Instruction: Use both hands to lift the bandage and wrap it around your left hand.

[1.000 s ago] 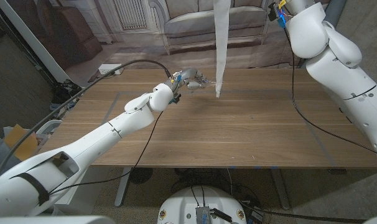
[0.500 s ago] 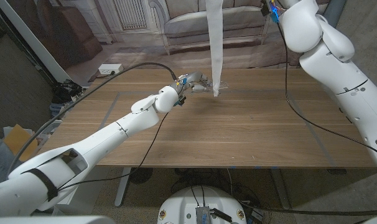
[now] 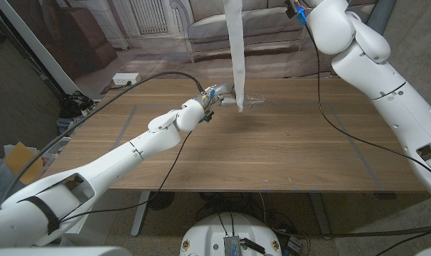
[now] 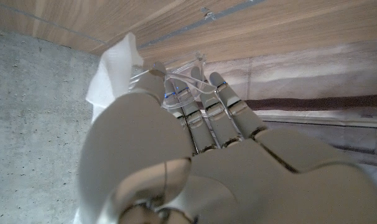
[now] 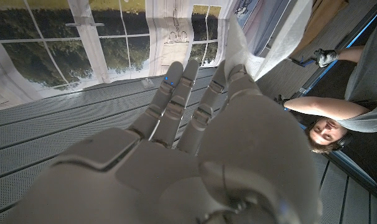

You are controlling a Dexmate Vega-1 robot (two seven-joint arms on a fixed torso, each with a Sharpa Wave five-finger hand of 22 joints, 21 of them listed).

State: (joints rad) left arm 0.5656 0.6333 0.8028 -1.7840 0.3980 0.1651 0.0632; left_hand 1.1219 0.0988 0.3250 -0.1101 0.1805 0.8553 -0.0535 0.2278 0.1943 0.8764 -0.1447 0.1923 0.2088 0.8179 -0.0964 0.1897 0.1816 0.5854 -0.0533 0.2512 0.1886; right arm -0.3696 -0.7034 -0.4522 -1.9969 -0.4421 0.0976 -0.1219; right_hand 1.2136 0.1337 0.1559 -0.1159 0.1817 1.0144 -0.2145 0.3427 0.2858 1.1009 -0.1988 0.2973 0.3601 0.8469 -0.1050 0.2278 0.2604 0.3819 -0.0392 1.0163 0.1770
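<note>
A long white bandage (image 3: 235, 50) hangs straight down from above the picture's top edge in the head view, and its lower end reaches my left hand (image 3: 221, 95). That hand hovers over the far middle of the wooden table (image 3: 272, 149), fingers stretched out and close together. In the left wrist view the bandage (image 4: 114, 68) lies against the thumb side of my left hand (image 4: 201, 143). In the right wrist view my right hand (image 5: 195, 143) is raised high and pinches the bandage's (image 5: 282, 31) upper part between thumb and fingers.
My right arm (image 3: 343, 35) rises over the table's far right, with a black cable (image 3: 329, 107) trailing down from it. A sofa (image 3: 201, 25) is printed on a backdrop behind the table. A person (image 5: 338, 118) shows in the right wrist view.
The right arm has swung left, carrying the hanging bandage left until its lower end meets my left hand. The left hand has moved slightly to the right.
</note>
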